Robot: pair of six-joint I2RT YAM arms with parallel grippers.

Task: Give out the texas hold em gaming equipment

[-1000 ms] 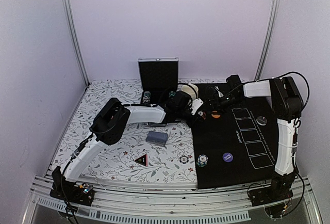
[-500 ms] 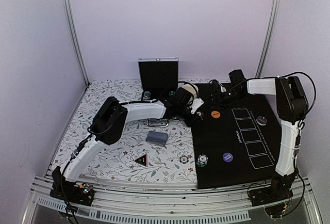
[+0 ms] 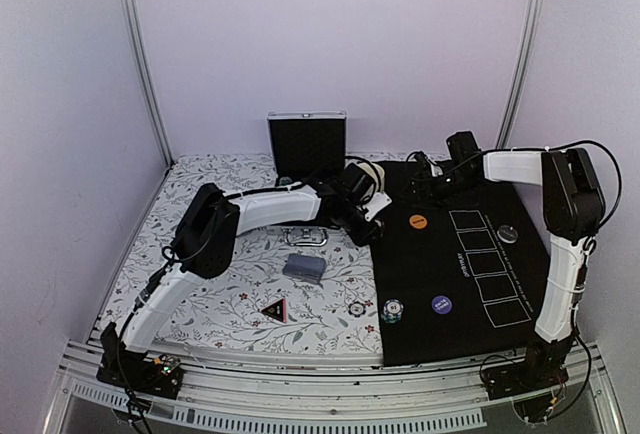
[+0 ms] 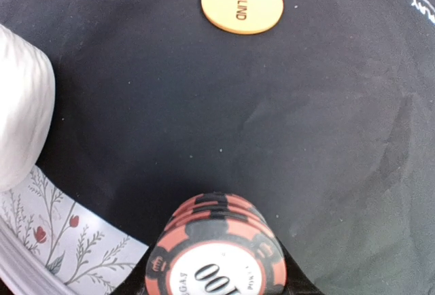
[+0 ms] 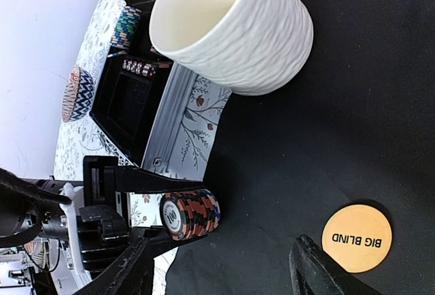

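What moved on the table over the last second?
The right gripper, open, pulled back toward the black mat's far edge, away from the orange disc. The left gripper, shut on the red chip stack, shifted slightly left with it. The cards, triangle marker and near chips stayed put.

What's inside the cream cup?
Right wrist view: the cup shows only bare inner wall, no contents visible. The frame edge crops its mouth, so its bottom is unseen.
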